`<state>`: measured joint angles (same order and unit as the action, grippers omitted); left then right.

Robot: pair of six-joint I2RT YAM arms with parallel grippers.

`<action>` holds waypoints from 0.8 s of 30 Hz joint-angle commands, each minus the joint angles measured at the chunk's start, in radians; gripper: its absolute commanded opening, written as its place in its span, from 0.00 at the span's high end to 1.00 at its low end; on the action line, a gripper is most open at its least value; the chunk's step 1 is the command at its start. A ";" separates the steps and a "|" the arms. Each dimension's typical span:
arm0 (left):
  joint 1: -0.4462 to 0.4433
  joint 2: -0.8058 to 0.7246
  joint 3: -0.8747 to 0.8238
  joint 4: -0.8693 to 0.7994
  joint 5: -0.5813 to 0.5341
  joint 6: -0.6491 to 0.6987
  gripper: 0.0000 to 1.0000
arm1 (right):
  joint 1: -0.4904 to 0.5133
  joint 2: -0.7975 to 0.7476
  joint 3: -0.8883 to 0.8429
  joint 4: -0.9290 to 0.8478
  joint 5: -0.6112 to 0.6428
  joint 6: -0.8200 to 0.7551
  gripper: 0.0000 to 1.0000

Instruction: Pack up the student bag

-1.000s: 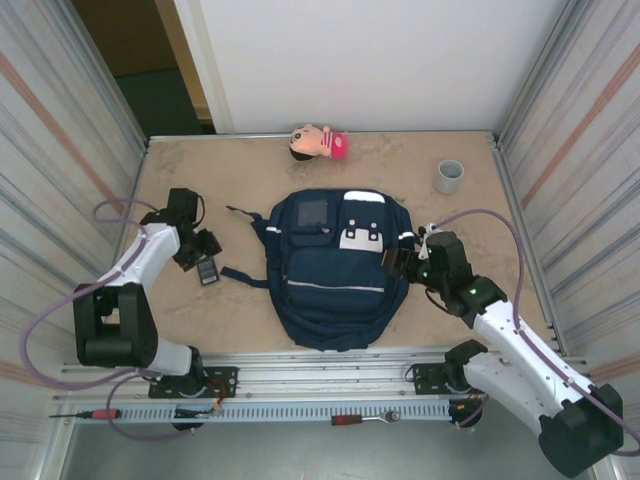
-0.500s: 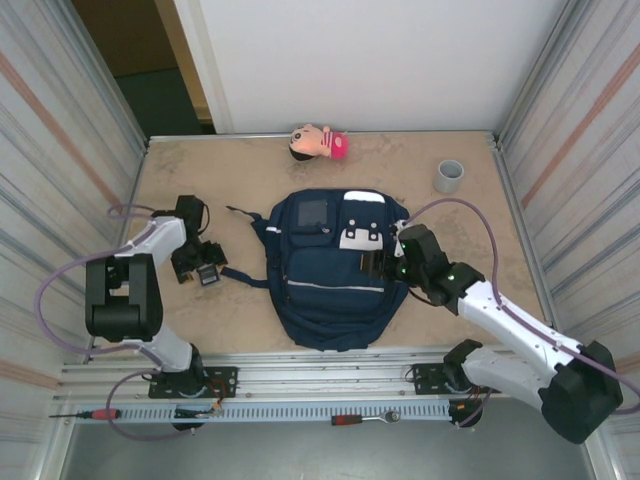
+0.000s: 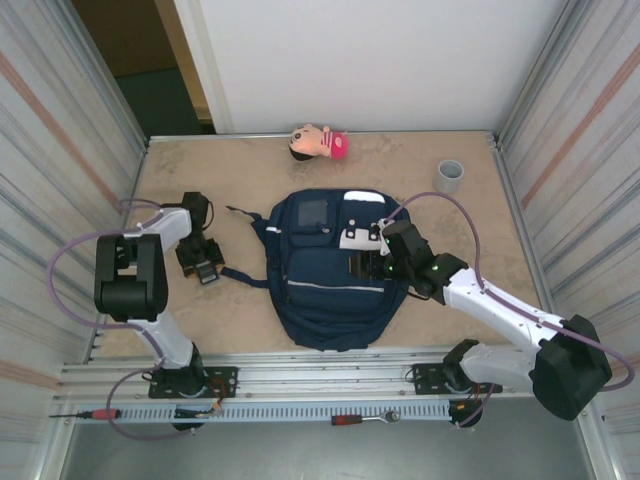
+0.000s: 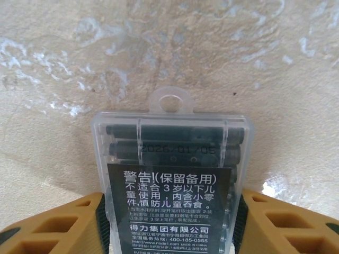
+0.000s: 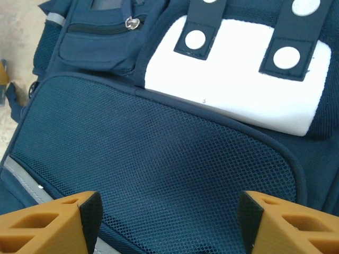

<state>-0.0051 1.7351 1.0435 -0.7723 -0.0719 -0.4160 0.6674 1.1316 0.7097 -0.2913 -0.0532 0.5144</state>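
- On the table's (image 3: 250,170) left side, your left gripper (image 4: 170,201) is closing on a clear box (image 4: 169,153) of dark cartridges lying flat, likely to carry it to the backpack (image 3: 325,290)
- At centre the backpack lies face up, and your right gripper (image 5: 169,201) hangs released over its mesh panel, probably to open it
- A loose strap (image 3: 240,275) lies between box and backpack, no opening shows, and a doll (image 3: 318,141) and a grey cup (image 3: 449,176) sit well apart

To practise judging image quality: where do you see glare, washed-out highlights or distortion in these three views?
Left wrist: glare patches on the table, yet the label on the clear case reads sharp. Right wrist: the white patch on the student bag is washed out. Top external: the side walls fan outward.
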 commanded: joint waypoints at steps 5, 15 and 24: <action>0.036 -0.094 -0.066 0.034 0.028 -0.068 0.54 | 0.046 0.024 0.039 0.055 -0.016 -0.015 0.32; 0.076 -0.282 -0.137 0.052 0.269 -0.217 0.55 | 0.198 0.228 0.147 0.241 -0.053 0.095 0.32; 0.070 -0.383 -0.261 0.268 0.530 -0.502 0.55 | 0.307 0.539 0.363 0.359 -0.124 0.196 0.34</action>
<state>0.0662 1.3979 0.8104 -0.5949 0.3374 -0.7822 0.9707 1.6367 1.0420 0.0036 -0.1486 0.6453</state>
